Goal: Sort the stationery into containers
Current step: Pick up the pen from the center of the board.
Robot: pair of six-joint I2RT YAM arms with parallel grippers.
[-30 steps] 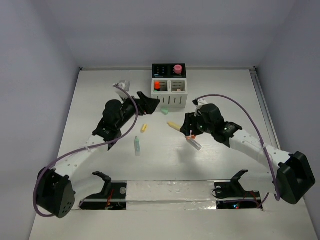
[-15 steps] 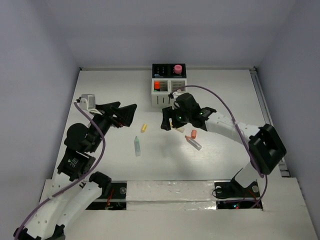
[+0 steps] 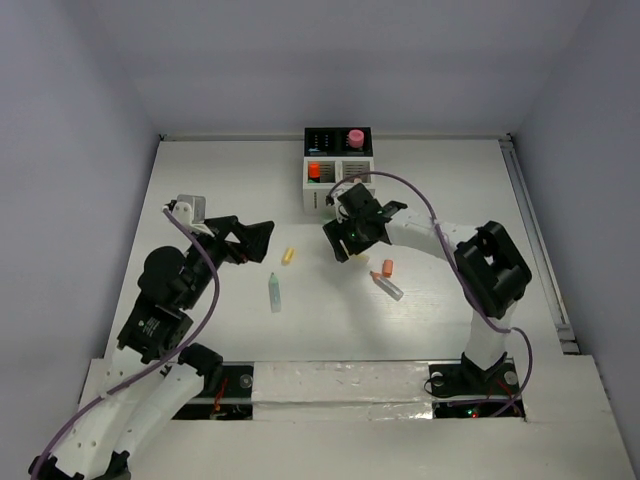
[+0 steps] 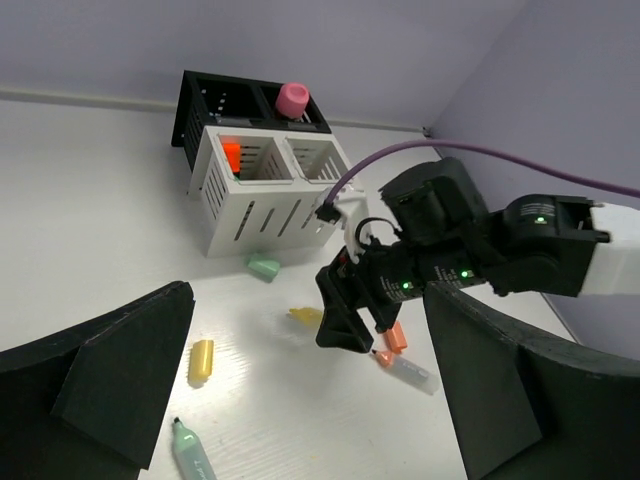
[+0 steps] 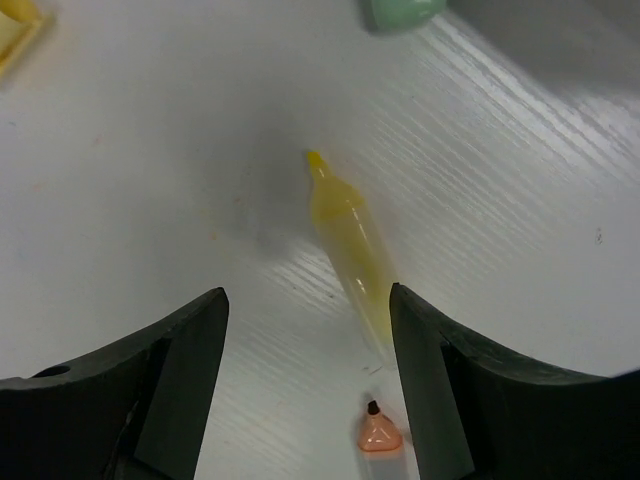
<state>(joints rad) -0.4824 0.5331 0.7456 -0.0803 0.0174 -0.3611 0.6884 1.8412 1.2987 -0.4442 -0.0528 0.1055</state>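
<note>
I am holding the right gripper (image 5: 305, 300) above the white table (image 3: 200, 180), its jaws standing spread and gripping nothing. An uncapped yellow highlighter (image 5: 348, 235) is lying flat between them, its tip pointing away from the jaws. An orange-tipped pen (image 5: 378, 432) is lying deeper between the fingers, and a green piece (image 5: 400, 10) is sitting well ahead. The left gripper (image 3: 258, 240) is hovering with its jaws spread wide and empty, and the organizer (image 4: 265, 195) is standing far ahead of them.

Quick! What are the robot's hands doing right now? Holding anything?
Left hand: open, holding nothing.
Right hand: open over the yellow highlighter, not holding it.
</note>
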